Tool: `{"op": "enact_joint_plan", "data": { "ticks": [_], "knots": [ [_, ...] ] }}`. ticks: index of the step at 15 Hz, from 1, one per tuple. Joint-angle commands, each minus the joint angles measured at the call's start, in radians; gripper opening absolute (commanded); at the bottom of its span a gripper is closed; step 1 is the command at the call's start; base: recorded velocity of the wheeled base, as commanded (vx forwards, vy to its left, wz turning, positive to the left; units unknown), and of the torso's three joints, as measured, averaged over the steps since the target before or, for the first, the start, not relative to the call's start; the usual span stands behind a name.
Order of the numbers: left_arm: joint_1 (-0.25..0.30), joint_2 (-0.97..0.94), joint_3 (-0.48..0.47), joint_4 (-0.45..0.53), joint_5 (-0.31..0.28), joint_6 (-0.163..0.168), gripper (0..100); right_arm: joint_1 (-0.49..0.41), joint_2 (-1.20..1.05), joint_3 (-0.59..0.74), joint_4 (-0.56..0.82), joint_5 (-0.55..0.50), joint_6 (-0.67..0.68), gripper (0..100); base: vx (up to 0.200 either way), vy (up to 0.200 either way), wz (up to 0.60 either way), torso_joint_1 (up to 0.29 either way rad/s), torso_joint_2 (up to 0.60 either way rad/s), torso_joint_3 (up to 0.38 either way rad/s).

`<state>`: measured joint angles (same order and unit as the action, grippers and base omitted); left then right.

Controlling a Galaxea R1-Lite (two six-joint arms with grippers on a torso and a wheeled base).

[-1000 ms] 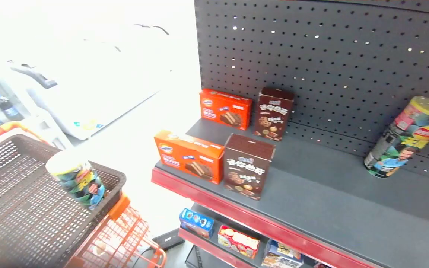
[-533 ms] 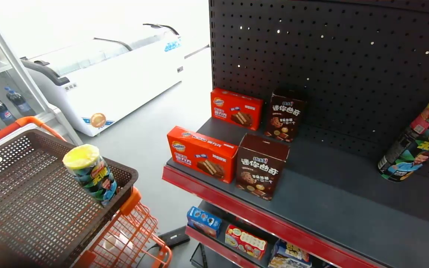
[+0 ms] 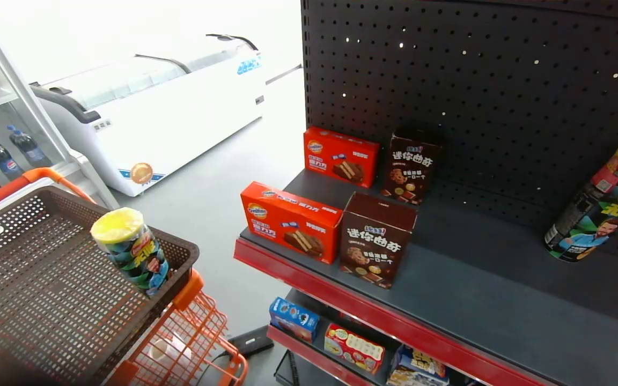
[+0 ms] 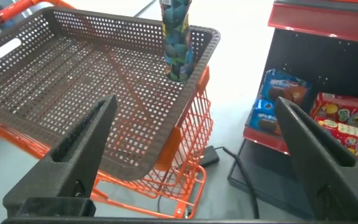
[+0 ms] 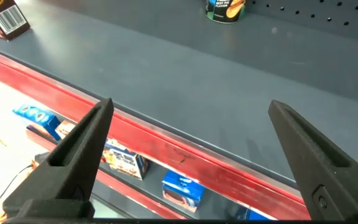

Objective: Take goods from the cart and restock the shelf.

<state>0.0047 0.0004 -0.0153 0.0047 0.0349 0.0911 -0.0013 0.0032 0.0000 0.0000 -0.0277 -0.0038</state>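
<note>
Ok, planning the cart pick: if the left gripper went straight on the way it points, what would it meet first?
Probably the left gripper meets the mesh floor of the brown basket near its corner, short of the chip can standing upright there. Depth is unclear, so this is a guess.

Both claws (image 4: 194, 101) (image 5: 191, 104) have matte black, tapered fingers.

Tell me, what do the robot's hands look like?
Each one is a two-finger claw. The left gripper and right gripper look alike. Their fingers are dark grey and matte, broad at the base and narrowing to blunt, slanted tips, with flat, plain faces and sharp edges.
</note>
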Motion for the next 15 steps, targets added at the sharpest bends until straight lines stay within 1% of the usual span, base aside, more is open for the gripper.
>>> {"op": "enact_joint_plan", "data": {
  "ticks": [1,2,3,4,5,6,7,8,9,10,12,13,15],
  "knots": [
    [0.001,0.001,-0.009,0.000,-0.004,0.003,100,0.000,0.001,0.000,0.000,0.000,-0.001,100,0.000,0.000,0.00,0.000,0.00,0.000],
    [-0.014,0.167,-0.184,0.021,-0.007,-0.004,100,0.000,0.001,0.000,0.000,0.000,-0.001,100,0.000,0.000,0.00,0.000,0.00,0.000],
    [-0.023,0.316,-0.262,0.017,-0.007,-0.050,100,0.000,0.001,0.000,0.000,0.000,-0.001,100,0.000,0.000,0.00,0.000,0.00,0.000],
    [-0.043,0.391,-0.290,-0.014,-0.006,-0.063,100,0.000,0.001,0.000,0.000,0.000,-0.001,100,0.000,0.000,0.00,0.000,0.00,0.000],
    [-0.052,0.447,-0.278,-0.020,-0.006,-0.056,100,0.000,0.001,0.000,0.000,0.000,-0.001,100,0.000,0.000,0.00,0.000,0.00,0.000],
    [-0.043,0.541,-0.272,-0.028,-0.009,-0.054,100,0.000,0.001,0.000,0.000,0.000,-0.001,100,0.000,0.000,0.00,0.000,0.00,0.000],
    [-0.006,0.625,-0.281,-0.028,-0.007,-0.045,100,0.000,0.001,0.000,0.000,0.000,-0.001,100,0.000,0.000,0.00,0.000,0.00,0.000],
    [0.026,0.704,-0.291,-0.031,-0.006,0.006,100,0.000,0.000,0.000,0.000,0.000,-0.001,100,0.000,0.000,0.00,0.000,0.00,0.000],
    [0.060,0.771,-0.295,-0.034,-0.004,0.042,100,0.000,0.001,0.000,0.000,0.000,-0.001,100,0.000,0.000,0.00,0.000,0.00,0.000],
    [0.084,0.837,-0.293,-0.078,-0.006,0.055,100,0.000,0.001,0.000,0.000,0.000,-0.001,100,0.000,0.000,0.00,0.000,0.00,0.000],
    [0.126,1.001,-0.295,-0.244,-0.020,0.050,100,0.000,0.001,0.000,0.000,0.000,-0.001,100,0.000,0.000,0.00,0.000,0.00,0.000],
    [0.136,1.069,-0.299,-0.313,-0.027,0.053,100,0.000,0.001,0.000,0.000,0.000,-0.001,100,0.000,0.000,0.00,0.000,0.00,0.000],
    [0.136,1.201,-0.285,-0.486,-0.027,0.053,100,0.000,0.001,0.000,0.000,0.000,-0.001,100,0.000,0.000,0.00,0.000,0.00,0.000]
  ]
}}
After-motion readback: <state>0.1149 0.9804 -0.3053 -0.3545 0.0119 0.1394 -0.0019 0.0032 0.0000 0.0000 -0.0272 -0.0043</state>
